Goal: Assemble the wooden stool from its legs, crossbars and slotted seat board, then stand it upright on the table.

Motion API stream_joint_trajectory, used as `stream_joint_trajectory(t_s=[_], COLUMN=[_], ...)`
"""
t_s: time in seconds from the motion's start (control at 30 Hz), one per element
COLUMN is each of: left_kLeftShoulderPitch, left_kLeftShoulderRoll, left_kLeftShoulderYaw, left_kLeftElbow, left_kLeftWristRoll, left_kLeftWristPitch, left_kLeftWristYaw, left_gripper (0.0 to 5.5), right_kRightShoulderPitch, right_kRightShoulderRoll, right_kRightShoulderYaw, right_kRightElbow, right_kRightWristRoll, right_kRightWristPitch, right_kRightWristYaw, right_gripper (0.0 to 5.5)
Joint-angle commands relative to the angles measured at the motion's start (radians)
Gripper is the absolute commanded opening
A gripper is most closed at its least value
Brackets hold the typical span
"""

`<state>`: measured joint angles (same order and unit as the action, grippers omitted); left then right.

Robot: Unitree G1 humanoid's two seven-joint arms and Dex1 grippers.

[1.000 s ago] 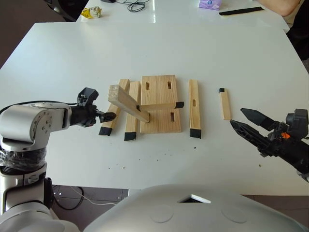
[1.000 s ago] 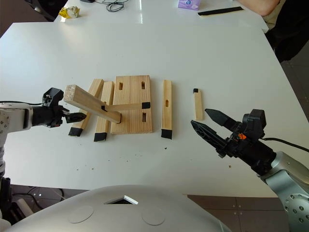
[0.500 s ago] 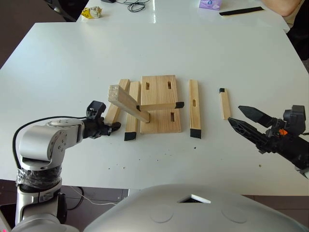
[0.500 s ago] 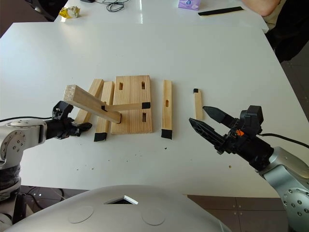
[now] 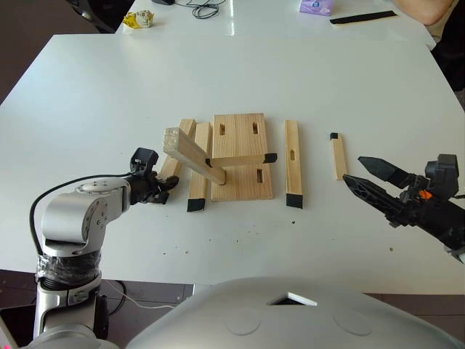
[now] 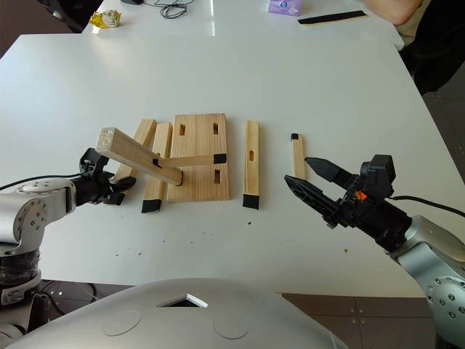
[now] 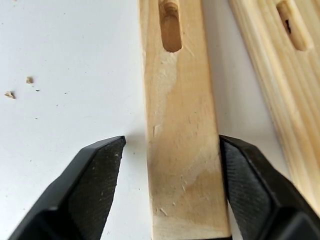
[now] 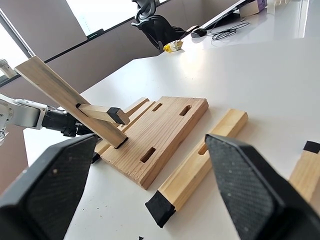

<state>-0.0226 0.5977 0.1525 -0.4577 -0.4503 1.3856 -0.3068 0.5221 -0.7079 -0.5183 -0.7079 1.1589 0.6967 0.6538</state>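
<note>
Wooden leg [image 7: 181, 115] now inside open left hand [image 7: 172, 141]

Far side, left to right: crumpled yellow wrapper [image 5: 138, 18], coiled black cable [image 5: 205, 9], purple packet [image 5: 317, 6], flat black strip [image 5: 363, 17]. Nearer front: scattered dark specks [image 5: 211, 236].

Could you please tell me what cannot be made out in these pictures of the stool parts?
- Leftmost leg: its near end is hidden behind the left gripper in the eye views.
- Tilted leg: whether its lower end sits in a slot of the seat board; the leg itself covers that spot in the eye views.
- Short crossbar: mostly cut off by the edge in the right wrist view.
</note>
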Motion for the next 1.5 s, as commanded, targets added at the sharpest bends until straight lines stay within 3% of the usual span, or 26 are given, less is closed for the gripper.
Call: stream_joint_trajectory(t_s=[0.03, 0.17, 0.47, 0.67, 0.8, 0.9, 1.03, 1.23, 1.5], left_kLeftShoulderPitch=[0.038, 0.048, -0.107, -0.375, -0.45, -0.503, -0.599, -0.796, -0.782], left_kLeftShoulderRoll=[-0.019, -0.029, -0.07, -0.095, -0.071, -0.057, -0.083, -0.131, -0.119], left_kLeftShoulderYaw=[-0.035, -0.032, 0.02, 0.076, 0.081, 0.03, -0.003, -0.043, -0.211], left_kLeftElbow=[0.041, 0.049, 0.166, 0.36, 0.42, 0.421, 0.395, 0.411, 0.467], left_kLeftWristRoll=[-0.016, -0.026, -0.004, 0.002, 0.023, 0.101, 0.059, -0.103, -0.085], left_kLeftWristPitch=[0.034, 0.045, 0.026, -0.144, -0.276, -0.519, -0.709, -0.755, -0.902], left_kLeftWristYaw=[-0.026, -0.039, -0.023, -0.043, -0.056, -0.067, -0.221, -0.47, -0.814], left_gripper=[2.57, 2.02, 2.01, 2.01, 2.01, 2.01, 2.01, 2.01, 2.01], right_kRightShoulderPitch=[-0.019, -0.032, -0.055, -0.091, -0.114, -0.154, -0.238, -0.477, -0.832], right_kRightShoulderRoll=[-0.011, -0.017, -0.02, -0.034, -0.053, -0.078, -0.124, -0.178, -0.198], right_kRightShoulderYaw=[0.0, 0.003, 0.007, 0.018, 0.006, -0.008, -0.023, 0.013, 0.16], right_kRightElbow=[0.002, 0.005, 0.021, 0.059, 0.082, 0.118, 0.185, 0.239, 0.382], right_kRightWristRoll=[0.008, 0.014, 0.015, 0.0, 0.006, 0.004, 0.007, 0.168, 0.217], right_kRightWristPitch=[0.007, 0.011, 0.012, 0.022, 0.03, 0.03, 0.034, 0.091, 0.163], right_kRightWristYaw=[-0.008, -0.012, -0.019, -0.019, -0.006, 0.006, 0.035, 0.039, 0.036], right_gripper=[3.97, 3.97, 3.97, 3.97, 3.97, 3.97, 3.97, 3.97, 3.97])
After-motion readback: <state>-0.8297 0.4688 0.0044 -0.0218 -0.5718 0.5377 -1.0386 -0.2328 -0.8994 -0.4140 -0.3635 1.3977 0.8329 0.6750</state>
